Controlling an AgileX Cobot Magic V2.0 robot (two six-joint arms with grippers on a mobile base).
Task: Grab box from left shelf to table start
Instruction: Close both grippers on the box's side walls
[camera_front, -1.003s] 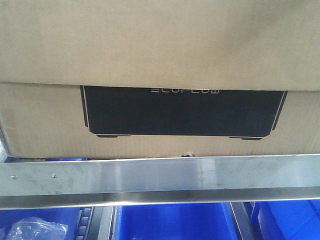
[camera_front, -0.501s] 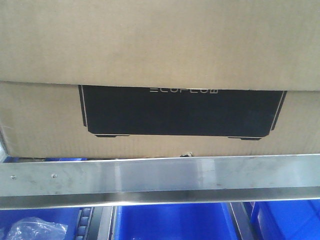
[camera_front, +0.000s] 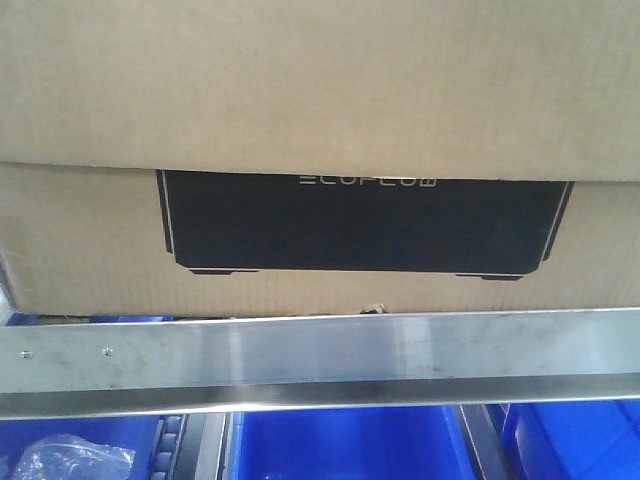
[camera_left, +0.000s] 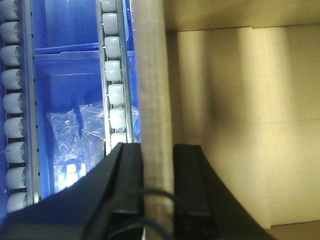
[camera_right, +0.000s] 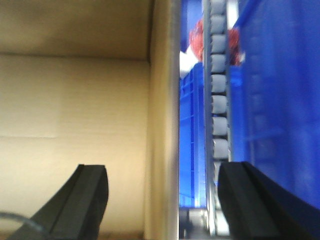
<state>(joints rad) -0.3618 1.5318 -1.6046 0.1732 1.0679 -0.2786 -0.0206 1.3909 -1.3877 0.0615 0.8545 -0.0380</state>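
The box (camera_front: 320, 90) rests on the left shelf (camera_front: 600, 355), its front face just behind and above the steel rail (camera_front: 320, 355). Box and rail together fill most of the front view.

Closest to me, the left gripper (camera_left: 156, 150) is pinching the box's upright side wall, with one black finger pressed against each face of the cardboard edge. The right gripper (camera_right: 162, 170) is spread wide and straddles the opposite wall. Its fingers (camera_right: 90, 195) stand clear of the cardboard, with a gap on each side.

Only the wrist cameras show what lies beside the box. On its left side a roller track (camera_left: 114, 75) runs close along the wall, so there is little room there. Past that track are blue bins (camera_left: 70, 65) holding clear plastic bags (camera_left: 75, 135). On its right side another roller track (camera_right: 220, 100) stands just off the wall, with a blue bin (camera_right: 280, 100) beyond it. Farther back is something red (camera_right: 200, 37), too blurred to name.

Only the front view shows the black panel (camera_front: 360, 225) with pale lettering on the box's face, partly covered by a cardboard flap hanging from above. More blue bins (camera_front: 340, 445) sit below the rail.
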